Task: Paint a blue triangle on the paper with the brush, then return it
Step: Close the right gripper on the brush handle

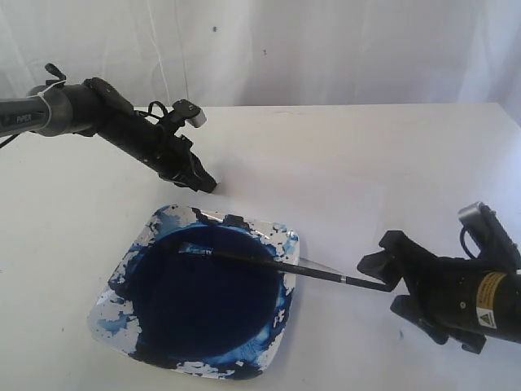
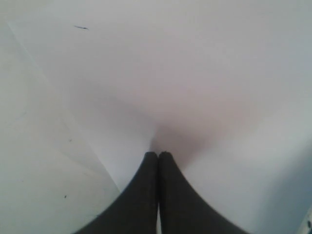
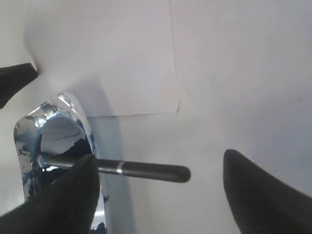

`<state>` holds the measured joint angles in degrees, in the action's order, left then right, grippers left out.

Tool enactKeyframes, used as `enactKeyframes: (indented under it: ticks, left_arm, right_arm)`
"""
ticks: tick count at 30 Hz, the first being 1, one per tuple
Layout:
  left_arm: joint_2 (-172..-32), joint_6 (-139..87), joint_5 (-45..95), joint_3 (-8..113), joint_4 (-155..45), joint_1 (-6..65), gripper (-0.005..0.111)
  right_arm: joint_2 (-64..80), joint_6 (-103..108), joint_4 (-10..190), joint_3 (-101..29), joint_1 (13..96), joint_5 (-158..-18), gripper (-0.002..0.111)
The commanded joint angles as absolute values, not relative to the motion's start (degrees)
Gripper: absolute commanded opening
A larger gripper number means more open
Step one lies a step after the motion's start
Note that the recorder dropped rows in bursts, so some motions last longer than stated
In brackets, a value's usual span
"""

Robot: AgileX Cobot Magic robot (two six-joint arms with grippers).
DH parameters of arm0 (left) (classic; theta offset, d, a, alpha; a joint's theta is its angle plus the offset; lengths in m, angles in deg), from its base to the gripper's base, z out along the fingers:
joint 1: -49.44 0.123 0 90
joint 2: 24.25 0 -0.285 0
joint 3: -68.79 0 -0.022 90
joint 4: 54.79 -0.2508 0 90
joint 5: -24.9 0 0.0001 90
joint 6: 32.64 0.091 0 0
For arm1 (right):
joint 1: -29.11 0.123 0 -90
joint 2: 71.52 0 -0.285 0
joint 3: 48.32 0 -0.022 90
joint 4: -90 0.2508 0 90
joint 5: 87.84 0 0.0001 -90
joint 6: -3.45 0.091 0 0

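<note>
The brush [image 1: 269, 265] lies across the paint-covered dish [image 1: 110, 314], its tip [image 1: 191, 248] over the dark blue pool and its handle end sticking out past the rim. My right gripper [image 1: 391, 275] is open, with the handle end [image 3: 156, 171] between its spread fingers; whether a finger touches the handle is unclear. Beyond the dish, my left gripper [image 1: 205, 184] is shut, its tips [image 2: 158, 155] down on the white paper [image 2: 204, 73]. The paper [image 3: 112, 58] has one corner near the dish [image 3: 29, 134]. No blue triangle shows on it.
A white table [image 1: 391, 155] carries everything, with a white curtain [image 1: 326, 49] behind it. The dish sits at the front left of centre. The table's right edge runs near my right arm [image 1: 480, 297].
</note>
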<state>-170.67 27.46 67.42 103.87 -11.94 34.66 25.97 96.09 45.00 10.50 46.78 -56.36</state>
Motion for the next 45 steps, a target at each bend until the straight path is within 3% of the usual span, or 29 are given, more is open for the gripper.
enactKeyframes:
  ticks: [1, 30, 39, 45]
  left_arm:
    - [-171.6, 27.3, 67.9, 103.6, -12.7, 34.4, 0.000]
    - [-171.6, 27.3, 67.9, 103.6, -12.4, 34.4, 0.000]
    - [-171.6, 27.3, 67.9, 103.6, -12.4, 34.4, 0.000]
    - [-171.6, 27.3, 67.9, 103.6, -12.4, 34.4, 0.000]
  right_arm:
    - [25.8, 98.8, 36.9, 10.3, 46.8, -52.1, 0.066]
    - [36.7, 102.0, 45.7, 2.5, 50.9, -50.5, 0.065]
    - [37.6, 98.4, 50.8, 1.6, 50.9, -52.0, 0.047]
    - [37.6, 98.1, 52.1, 0.7, 50.9, -53.2, 0.042]
